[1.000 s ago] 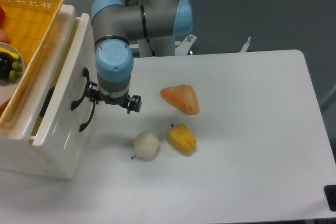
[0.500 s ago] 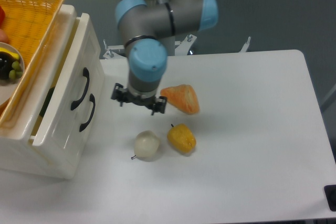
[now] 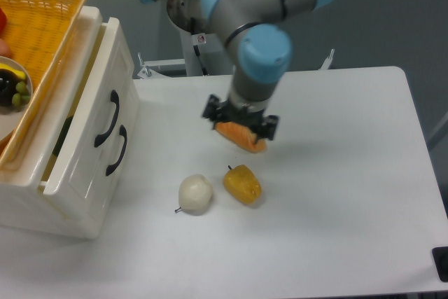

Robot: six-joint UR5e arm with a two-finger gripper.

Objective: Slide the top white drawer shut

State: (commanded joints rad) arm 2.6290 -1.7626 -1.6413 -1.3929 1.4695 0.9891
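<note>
Fingers (image 3: 241, 121) above white table (image 3: 336, 194)

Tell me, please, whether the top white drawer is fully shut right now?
Nearly shut: the top white drawer sits about flush with the lower front, with a thin gap beside it.

- No legible text, brand, number or sign anywhere in view.
- Small red-marked sticker on the arm's base column (image 3: 201, 38), too small and blurred to read.

Glossy white plastic top white drawer (image 3: 84, 146), woven basket (image 3: 42, 40), matt table (image 3: 336, 194)
</note>
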